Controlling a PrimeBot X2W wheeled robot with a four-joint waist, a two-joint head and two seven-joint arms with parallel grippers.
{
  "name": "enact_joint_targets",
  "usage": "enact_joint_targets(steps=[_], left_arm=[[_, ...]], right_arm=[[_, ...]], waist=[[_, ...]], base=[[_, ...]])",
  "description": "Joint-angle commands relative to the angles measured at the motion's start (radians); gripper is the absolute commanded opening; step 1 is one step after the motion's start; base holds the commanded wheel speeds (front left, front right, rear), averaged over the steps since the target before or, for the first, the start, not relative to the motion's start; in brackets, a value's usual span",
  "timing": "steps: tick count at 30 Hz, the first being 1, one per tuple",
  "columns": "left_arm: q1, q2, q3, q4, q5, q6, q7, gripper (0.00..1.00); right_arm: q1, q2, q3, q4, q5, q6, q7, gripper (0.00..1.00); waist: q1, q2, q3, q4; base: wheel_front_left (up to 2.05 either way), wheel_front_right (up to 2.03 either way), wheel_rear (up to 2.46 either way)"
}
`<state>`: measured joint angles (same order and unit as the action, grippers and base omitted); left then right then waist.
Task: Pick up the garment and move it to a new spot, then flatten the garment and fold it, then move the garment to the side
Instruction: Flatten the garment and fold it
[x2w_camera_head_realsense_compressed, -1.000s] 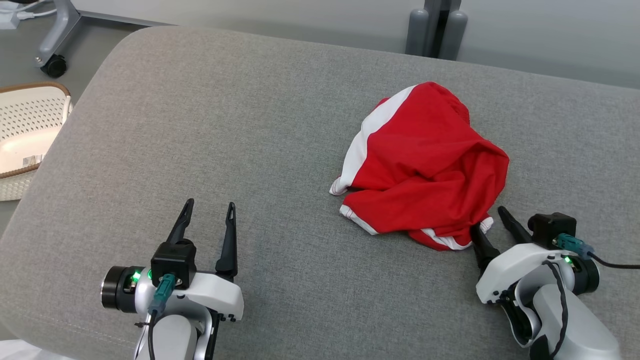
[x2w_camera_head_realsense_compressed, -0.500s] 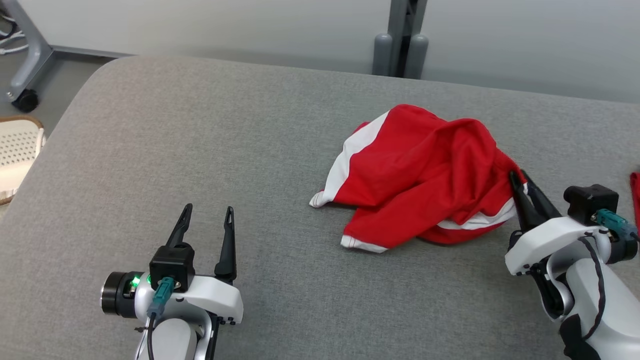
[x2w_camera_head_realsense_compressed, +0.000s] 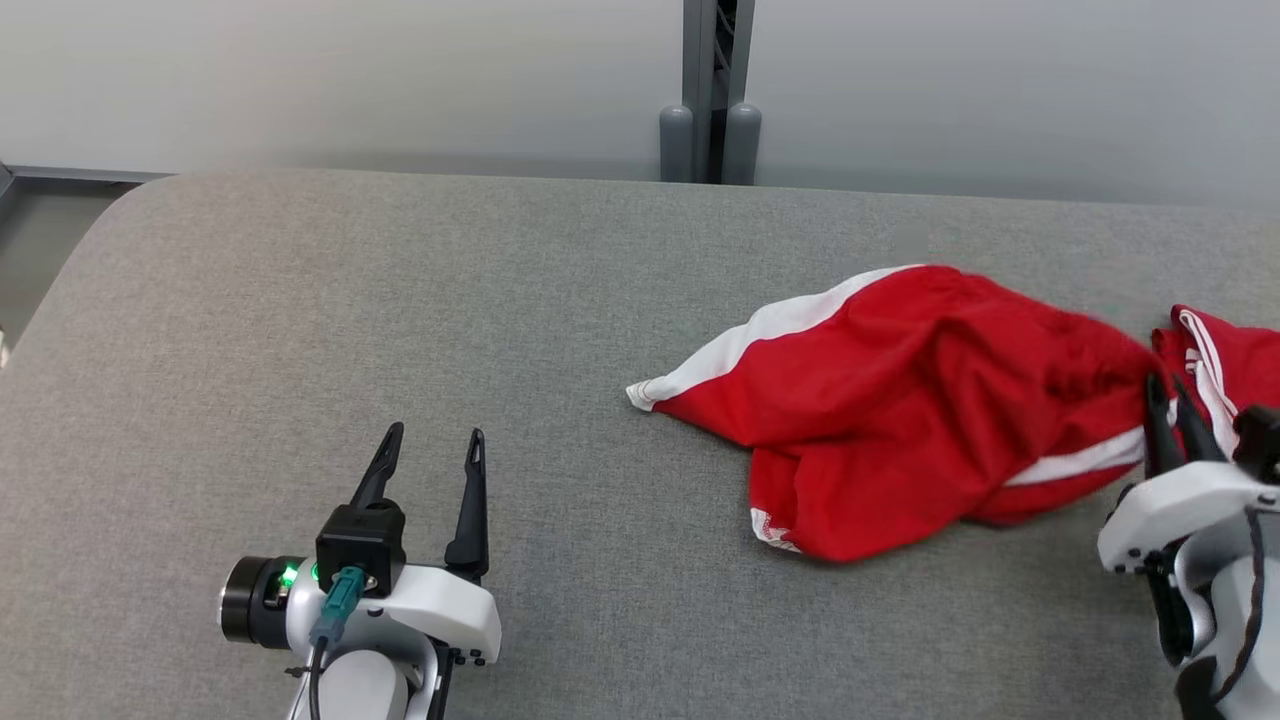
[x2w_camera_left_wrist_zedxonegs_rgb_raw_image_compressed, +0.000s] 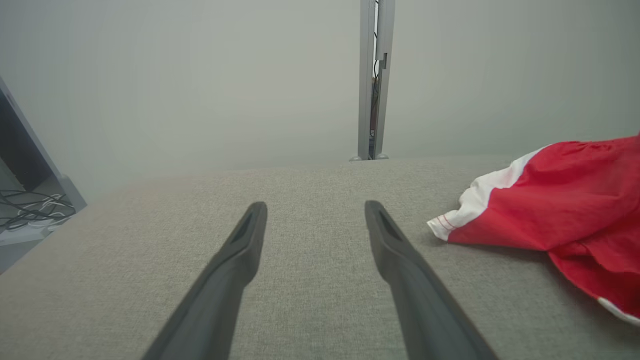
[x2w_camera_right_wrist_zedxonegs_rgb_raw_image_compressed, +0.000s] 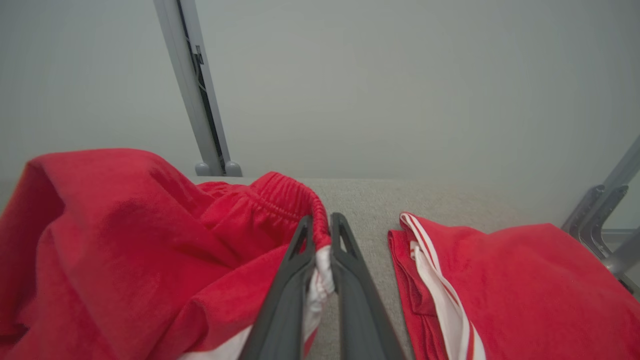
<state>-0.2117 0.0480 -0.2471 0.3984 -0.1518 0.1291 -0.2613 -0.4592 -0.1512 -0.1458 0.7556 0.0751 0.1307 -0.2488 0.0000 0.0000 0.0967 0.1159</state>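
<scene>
A: Fingers first.
B: Right gripper (x2w_camera_right_wrist_zedxonegs_rgb_raw_image_compressed: 321, 220): both dark fingers are pinched tight on the gathered waistband of the crumpled red cloth shorts with white side stripes (x2w_camera_head_realsense_compressed: 900, 400). Left gripper (x2w_camera_head_realsense_compressed: 434, 435): spread wide and empty, at 7 o'clock on the grey fabric-covered table (x2w_camera_head_realsense_compressed: 350, 280).
A: Where do the shorts lie?
B: Around 3 o'clock on the table, drawn toward the grip, with one white-edged leg lying on the fabric at the far end. Further out at 3 o'clock lies a folded red garment with white stripes (x2w_camera_right_wrist_zedxonegs_rgb_raw_image_compressed: 525, 280), apart from them.
A: Progress?
B: The grasp is made and the relocation looks under way. Flattening, folding and setting aside are not yet done.
</scene>
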Motion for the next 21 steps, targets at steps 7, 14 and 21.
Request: enact_joint_targets(steps=[7,14,21], left_arm=[[0.002,0.005,0.003,0.008,0.000,0.003,-0.003,1.00],[-0.009,0.004,0.023,0.000,-0.050,-0.017,-0.003,1.00],[-0.042,0.005,0.033,0.009,-0.059,-0.034,-0.003,1.00]], right_arm=[[-0.013,0.042,-0.091,0.096,-0.076,0.000,0.003,1.00],[-0.031,0.078,-0.012,-0.050,-0.072,0.000,-0.018,1.00],[0.085,0.083,0.163,-0.328,-0.015,0.000,-0.017,1.00]], waist=[[0.0000,0.0000,-0.004,-0.027],[0.0000,0.0000,-0.011,-0.087],[0.0000,0.0000,0.001,-0.167]], base=[[0.00,0.00,0.00],[0.00,0.00,0.00],[0.00,0.00,0.00]])
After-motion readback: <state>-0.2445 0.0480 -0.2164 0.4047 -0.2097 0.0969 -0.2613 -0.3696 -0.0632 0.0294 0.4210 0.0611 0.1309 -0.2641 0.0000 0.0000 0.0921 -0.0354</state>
